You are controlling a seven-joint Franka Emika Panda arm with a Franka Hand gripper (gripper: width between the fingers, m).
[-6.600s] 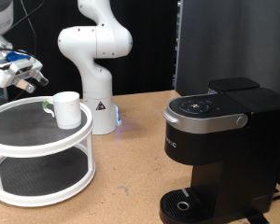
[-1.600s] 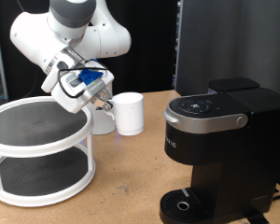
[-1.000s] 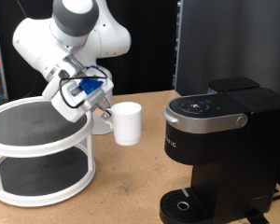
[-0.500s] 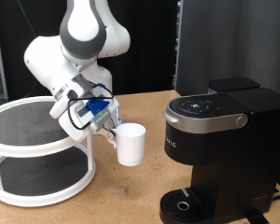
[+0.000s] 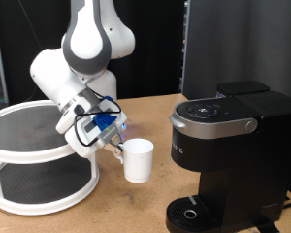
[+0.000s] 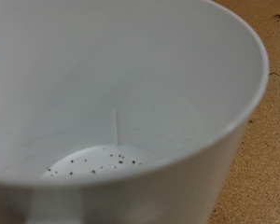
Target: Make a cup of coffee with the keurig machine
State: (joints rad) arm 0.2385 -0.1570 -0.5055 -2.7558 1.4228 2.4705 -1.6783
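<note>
The gripper (image 5: 113,144) holds the cup (image 5: 138,160) by its handle side, jaws clamped on it, carrying it upright in the air between the white 2-tier round shelf (image 5: 29,170) and the keurig machine (image 5: 228,155). The cup hangs above the wooden table (image 5: 126,209), well apart from the machine's round drip tray (image 5: 189,214). In the wrist view the cup (image 6: 131,103) fills the picture, its white inside showing small dark specks at the bottom.
</note>
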